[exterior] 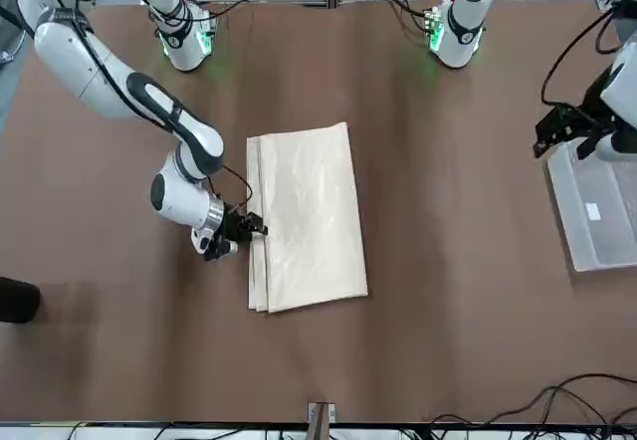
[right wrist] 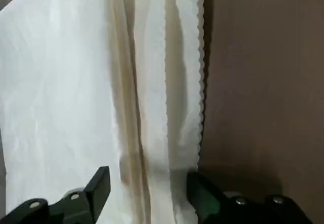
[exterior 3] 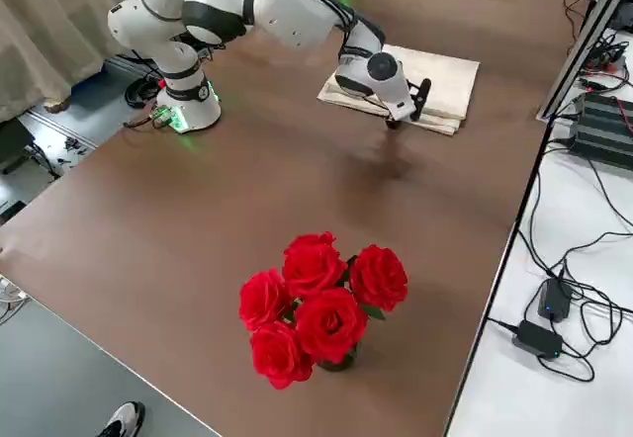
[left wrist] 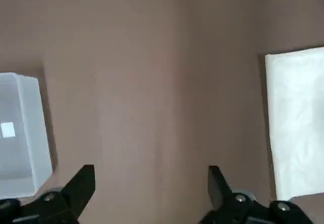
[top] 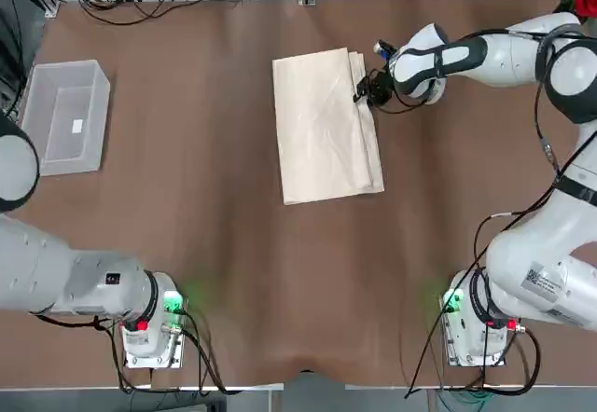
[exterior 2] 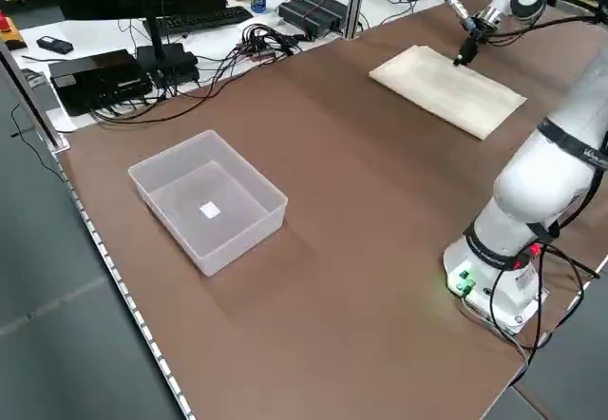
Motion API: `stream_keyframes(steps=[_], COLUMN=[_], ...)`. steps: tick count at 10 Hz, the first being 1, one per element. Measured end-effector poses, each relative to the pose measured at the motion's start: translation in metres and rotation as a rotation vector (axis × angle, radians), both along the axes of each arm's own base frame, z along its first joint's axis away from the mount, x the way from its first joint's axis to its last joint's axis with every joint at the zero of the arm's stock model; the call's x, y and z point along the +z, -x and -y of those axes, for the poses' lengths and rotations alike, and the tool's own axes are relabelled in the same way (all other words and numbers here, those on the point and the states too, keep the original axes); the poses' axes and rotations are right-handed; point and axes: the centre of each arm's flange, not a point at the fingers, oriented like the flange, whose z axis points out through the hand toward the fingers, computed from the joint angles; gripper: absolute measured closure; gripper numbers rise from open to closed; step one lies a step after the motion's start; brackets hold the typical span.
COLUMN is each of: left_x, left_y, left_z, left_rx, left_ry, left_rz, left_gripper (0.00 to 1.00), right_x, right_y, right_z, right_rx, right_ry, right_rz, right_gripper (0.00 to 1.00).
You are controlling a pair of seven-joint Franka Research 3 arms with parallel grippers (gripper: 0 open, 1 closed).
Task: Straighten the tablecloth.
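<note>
Seen from overhead, the folded cream fabric tablecloth (top: 322,137) was laid at the brown table's (top: 233,272) twelve o'clock. The black two-finger right gripper (right wrist: 149,188) was poised open, pointed down, over its two o'clock edge; the black two-finger left gripper (left wrist: 152,183) was held open at nine.

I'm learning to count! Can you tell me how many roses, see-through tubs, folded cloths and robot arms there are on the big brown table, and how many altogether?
Red roses: 5
See-through tubs: 1
Folded cream cloths: 1
White robot arms, left and right: 2
Total: 9
</note>
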Motion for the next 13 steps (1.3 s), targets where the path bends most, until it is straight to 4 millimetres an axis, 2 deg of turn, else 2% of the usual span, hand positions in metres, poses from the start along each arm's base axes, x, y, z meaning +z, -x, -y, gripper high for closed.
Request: stream_keyframes(steps=[2, 3, 5, 6, 8, 9, 10, 11, 13], left_x=[-0.004, -0.005, -0.007, -0.008, -0.010, -0.011, -0.011, -0.013, -0.017], left_y=[0.004, 0.005, 0.006, 0.005, 0.004, 0.004, 0.003, 0.003, 0.000], left_z=[0.007, 0.017, 0.024, 0.023, 0.021, 0.020, 0.019, 0.019, 0.020], left_rx=[-0.031, -0.050, -0.061, -0.058, -0.055, -0.054, -0.052, -0.051, -0.053], left_ry=[-0.011, -0.023, -0.033, -0.033, -0.033, -0.033, -0.033, -0.033, -0.033], left_rz=[-0.006, -0.006, -0.009, -0.011, -0.015, -0.016, -0.017, -0.020, -0.025], left_gripper=[0.02, 0.01, 0.01, 0.01, 0.01, 0.01, 0.01, 0.01, 0.01], right_x=[-0.003, -0.004, -0.003, -0.003, -0.003, -0.002, -0.002, 0.001, 0.008], right_y=[0.001, 0.001, 0.005, 0.007, 0.010, 0.009, 0.007, 0.000, -0.015], right_z=[-0.001, -0.002, -0.012, -0.017, -0.025, -0.025, -0.020, -0.007, 0.042], right_rx=[0.003, 0.008, 0.022, 0.031, 0.045, 0.052, 0.053, 0.033, -0.020], right_ry=[-0.004, -0.006, -0.010, -0.010, -0.011, -0.011, -0.010, -0.010, -0.009], right_rz=[-0.001, 0.004, 0.014, 0.016, 0.020, 0.027, 0.038, 0.049, 0.074], right_gripper=[0.26, 0.27, 0.36, 0.55, 0.86, 0.92, 0.92, 0.92, 0.92])
